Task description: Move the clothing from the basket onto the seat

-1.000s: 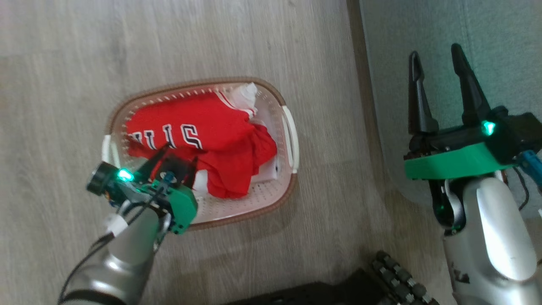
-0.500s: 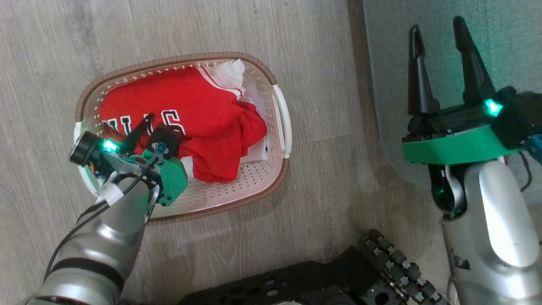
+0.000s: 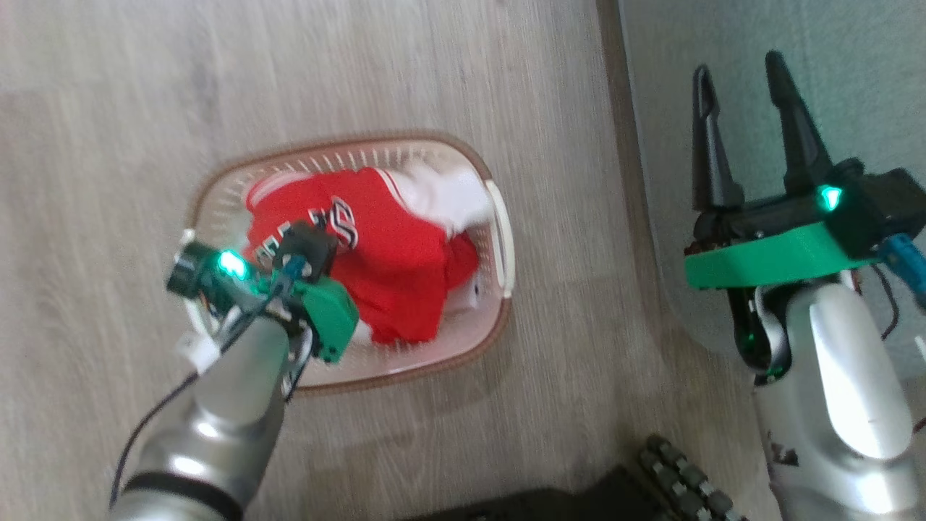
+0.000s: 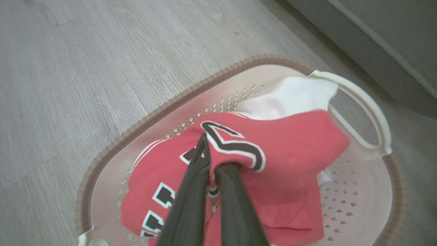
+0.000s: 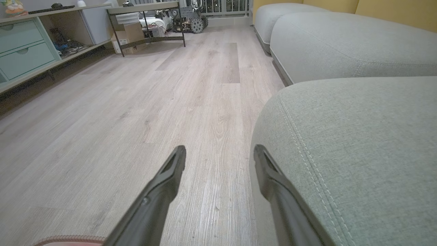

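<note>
Now grasp step. My left end effector [image 4: 210,157] pinches fold of clothing [image 3: 391,268], pile inside basket [image 3: 434,140]. Right end effector [image 3: 738,69] spread, empty, by edge of seat [image 3: 854,43], 3 o'clock from basket. Next, I judge: lift clear of basket, carry toward 3 o'clock.

Soft, even light; motion blur smears the basket [image 3: 347,139] in the head view; right forearm [image 3: 861,405] glares white.

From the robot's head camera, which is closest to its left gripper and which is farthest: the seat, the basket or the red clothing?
1. clothing: pinched in the shut left gripper.
2. basket: on the floor, all around the clothing.
3. seat: far off on the right side.
</note>
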Tool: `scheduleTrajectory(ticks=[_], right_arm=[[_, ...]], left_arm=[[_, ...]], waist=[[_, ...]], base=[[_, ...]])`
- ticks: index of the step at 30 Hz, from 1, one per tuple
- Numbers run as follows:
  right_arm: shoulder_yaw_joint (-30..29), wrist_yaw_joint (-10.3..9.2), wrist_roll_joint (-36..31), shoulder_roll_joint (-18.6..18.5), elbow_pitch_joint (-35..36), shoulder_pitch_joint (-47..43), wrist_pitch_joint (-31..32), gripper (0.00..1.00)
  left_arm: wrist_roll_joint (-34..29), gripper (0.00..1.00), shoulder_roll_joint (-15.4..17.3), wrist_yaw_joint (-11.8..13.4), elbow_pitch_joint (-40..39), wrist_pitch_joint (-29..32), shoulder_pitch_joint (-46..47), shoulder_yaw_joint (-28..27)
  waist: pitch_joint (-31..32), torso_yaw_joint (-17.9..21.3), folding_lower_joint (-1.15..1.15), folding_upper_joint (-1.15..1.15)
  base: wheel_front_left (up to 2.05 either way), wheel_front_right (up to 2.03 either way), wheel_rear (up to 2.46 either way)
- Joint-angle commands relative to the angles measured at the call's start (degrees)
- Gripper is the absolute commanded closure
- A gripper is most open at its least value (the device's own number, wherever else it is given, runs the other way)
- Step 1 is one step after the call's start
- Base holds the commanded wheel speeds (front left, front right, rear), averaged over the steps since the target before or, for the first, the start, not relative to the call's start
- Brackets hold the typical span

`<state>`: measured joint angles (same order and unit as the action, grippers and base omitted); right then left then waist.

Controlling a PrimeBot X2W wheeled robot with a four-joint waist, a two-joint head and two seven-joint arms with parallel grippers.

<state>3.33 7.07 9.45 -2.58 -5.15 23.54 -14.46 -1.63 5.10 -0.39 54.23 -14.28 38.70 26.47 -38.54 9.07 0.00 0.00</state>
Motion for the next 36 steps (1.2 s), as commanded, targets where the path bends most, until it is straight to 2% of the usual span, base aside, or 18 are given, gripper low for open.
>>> scheduleTrajectory(ticks=[1, 13, 25, 36], right_arm=[[0.86, 0.42, -0.37, -0.30, 1.36, -2.06, -0.54, 0.00], [0.16, 0.42, -1.54, -0.30, -5.07, -10.13, -0.54, 0.00], [-0.49, 0.42, -2.02, -0.30, -8.74, -19.03, -0.54, 0.00], [0.30, 0.42, -2.59, -0.30, -8.72, -21.63, -0.54, 0.00]], left_arm=[[0.49, 1.00, 0.74, -0.22, -1.54, -0.72, -1.92, -1.64], [7.96, 1.00, -0.58, -2.84, -12.28, -0.72, -11.30, -4.83], [11.21, 1.00, -1.36, -3.74, -17.95, -0.72, -14.33, -5.58], [13.03, 1.00, -1.91, -4.17, -21.80, 1.19, -10.27, -3.42]], waist=[[3.39, -1.71, 0.00, 0.00], [22.83, -6.09, 0.00, 0.00], [37.72, -7.70, 0.00, 0.00], [43.39, -8.17, 0.00, 0.00]], base=[[0.00, 0.00, 0.00], [0.00, 0.00, 0.00], [0.00, 0.00, 0.00], [0.00, 0.00, 0.00]])
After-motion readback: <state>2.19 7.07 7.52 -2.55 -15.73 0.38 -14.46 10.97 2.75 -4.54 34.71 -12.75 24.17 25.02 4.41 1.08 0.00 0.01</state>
